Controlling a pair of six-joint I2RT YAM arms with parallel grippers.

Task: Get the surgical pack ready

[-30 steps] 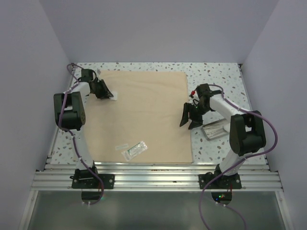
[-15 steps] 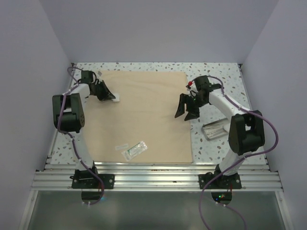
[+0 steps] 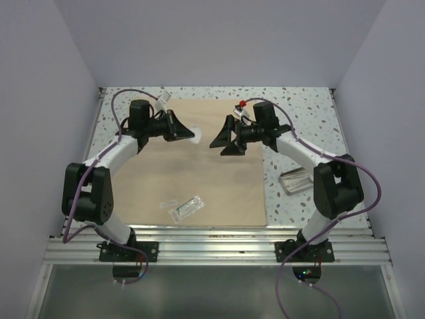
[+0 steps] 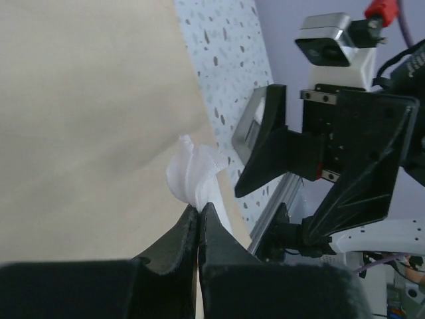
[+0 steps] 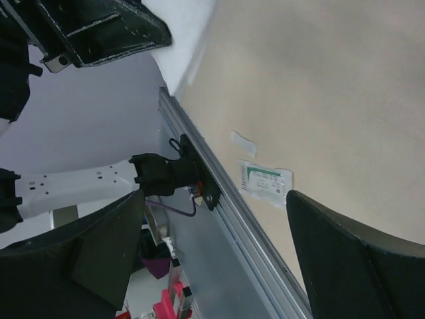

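Observation:
The surgical pack (image 3: 199, 169) is a big tan cloth sheet lying flat and open on the table; it also shows in the left wrist view (image 4: 86, 113) and the right wrist view (image 5: 319, 86). My left gripper (image 3: 184, 130) is raised over the sheet's far part and is shut on a small white crumpled pad (image 3: 197, 137), which the left wrist view shows pinched at the fingertips (image 4: 192, 174). My right gripper (image 3: 226, 141) faces it from the right, a short gap away, open wide and empty (image 5: 214, 198).
A small shiny metal tray (image 3: 297, 179) sits on the speckled table right of the sheet. A clear plastic pouch (image 3: 186, 208) and a small strip (image 3: 169, 203) lie near the sheet's front edge; the pouch shows in the right wrist view (image 5: 265, 181). Walls close in on three sides.
My left gripper lifted the white pad off the sheet's far-left corner and carried it right. My right gripper swung from beside the tray to the far middle, facing the left.

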